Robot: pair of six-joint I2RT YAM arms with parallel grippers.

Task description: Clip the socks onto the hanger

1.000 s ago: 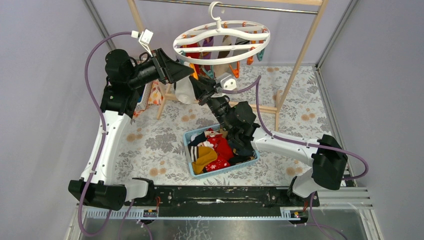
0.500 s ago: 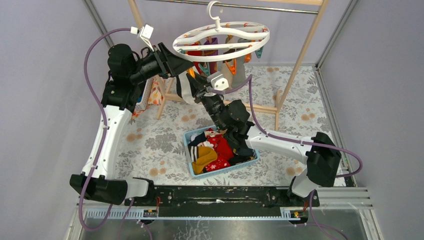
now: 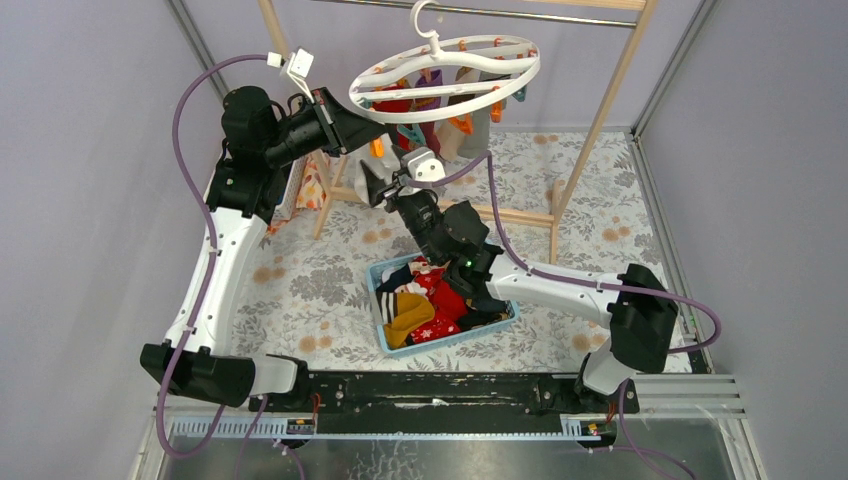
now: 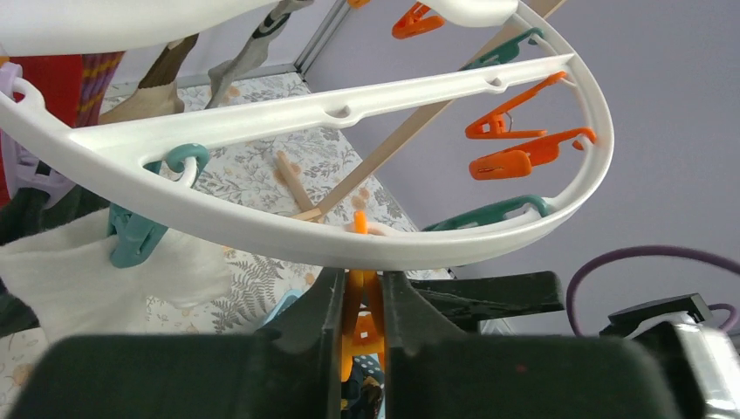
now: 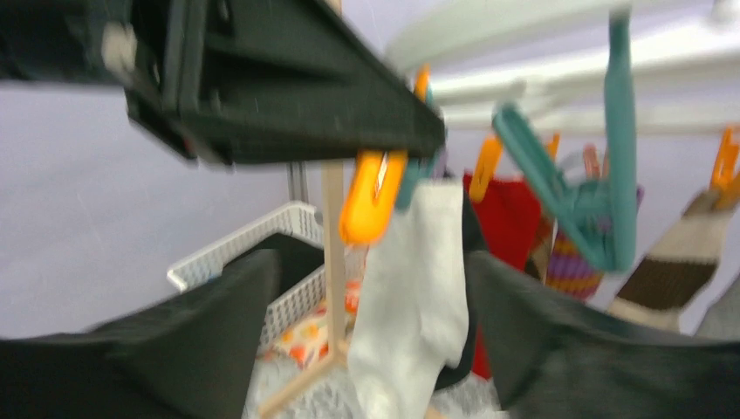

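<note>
White sock (image 5: 410, 288) hangs, apparently clipped, inside the spread right claw (image 5: 375, 349), beside the orange clip (image 5: 371, 196) pinched by the left claw (image 4: 360, 297); next, fetch another.

Pretty blurry: white sock (image 5: 410, 288) dangles beside an orange clip (image 5: 371, 196) the left gripper (image 5: 410, 131) is pinching, teal clip (image 5: 576, 205) further right.
</note>
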